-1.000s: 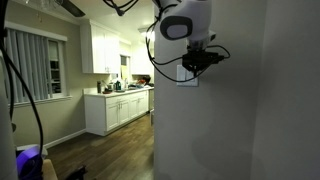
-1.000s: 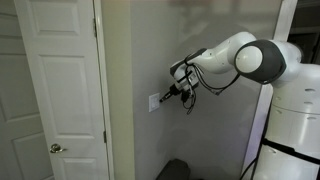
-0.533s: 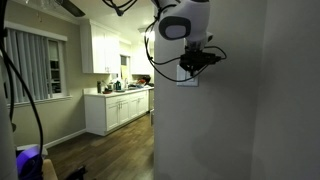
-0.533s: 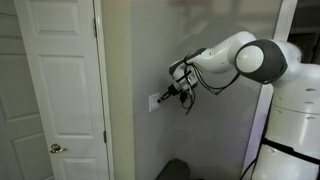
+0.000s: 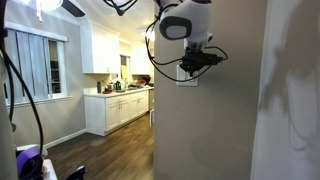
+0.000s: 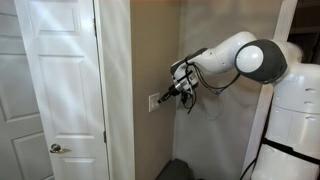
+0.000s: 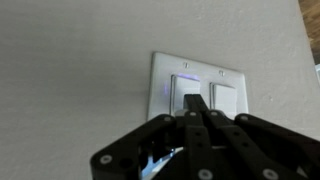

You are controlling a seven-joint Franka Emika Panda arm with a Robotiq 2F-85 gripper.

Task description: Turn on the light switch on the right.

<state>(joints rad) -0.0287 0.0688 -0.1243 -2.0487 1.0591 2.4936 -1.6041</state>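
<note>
A white wall plate [image 7: 160, 70] holds two tall rocker paddles. In the wrist view the right-hand paddle, the light switch [image 7: 227, 98], lies just right of my black gripper [image 7: 197, 100]. The gripper is shut on nothing, its fingers pressed together. Their tips sit over the inner edge of the left-hand paddle [image 7: 179, 92], close to the gap between the paddles. A small blue glow shows above that left paddle. In both exterior views the gripper [image 5: 188, 67] [image 6: 165, 97] is at the plate [image 5: 187, 79] [image 6: 153, 102]. I cannot tell the rocker positions.
A white panelled door [image 6: 60, 90] stands beside the switch wall. A kitchen with white cabinets [image 5: 118, 108] and a wood floor lies beyond the wall's corner. The robot's white body [image 6: 295, 110] stands close to the wall.
The scene has become brighter; wall, door and kitchen are more strongly lit than a second ago. The arm and gripper have barely moved at the plate.
</note>
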